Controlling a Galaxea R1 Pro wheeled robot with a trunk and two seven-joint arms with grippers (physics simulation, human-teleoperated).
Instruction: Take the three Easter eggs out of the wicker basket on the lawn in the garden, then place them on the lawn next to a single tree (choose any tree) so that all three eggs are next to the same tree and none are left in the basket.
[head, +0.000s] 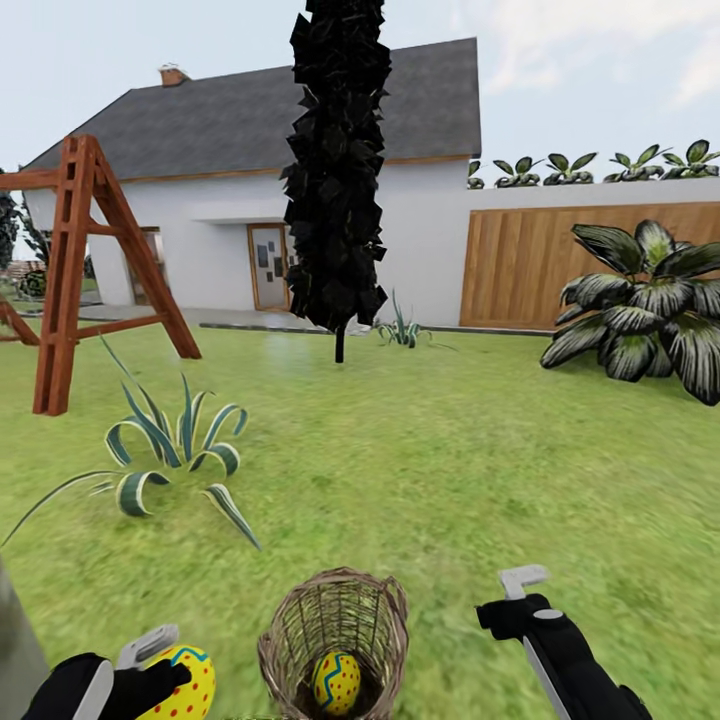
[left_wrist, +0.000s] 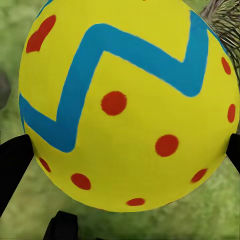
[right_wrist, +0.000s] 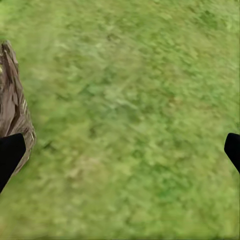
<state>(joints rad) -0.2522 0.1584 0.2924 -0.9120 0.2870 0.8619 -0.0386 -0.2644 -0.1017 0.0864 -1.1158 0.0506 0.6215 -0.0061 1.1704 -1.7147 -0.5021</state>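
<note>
The wicker basket stands on the lawn at the bottom middle of the head view, with one Easter egg lying in it. Just left of the basket, my left gripper is shut on another yellow egg with a blue zigzag and red dots. That egg looms large in the left wrist view between the black fingers. Right of the basket, my right gripper is open over bare grass. Its fingertips stand wide apart, and the basket's wall shows beside one of them.
A dark columnar tree rises mid-lawn before the white house. A wooden swing frame and a spiky striped plant stand left, a broad-leafed plant and a wooden fence right. A grey-green strip at the left edge is unclear.
</note>
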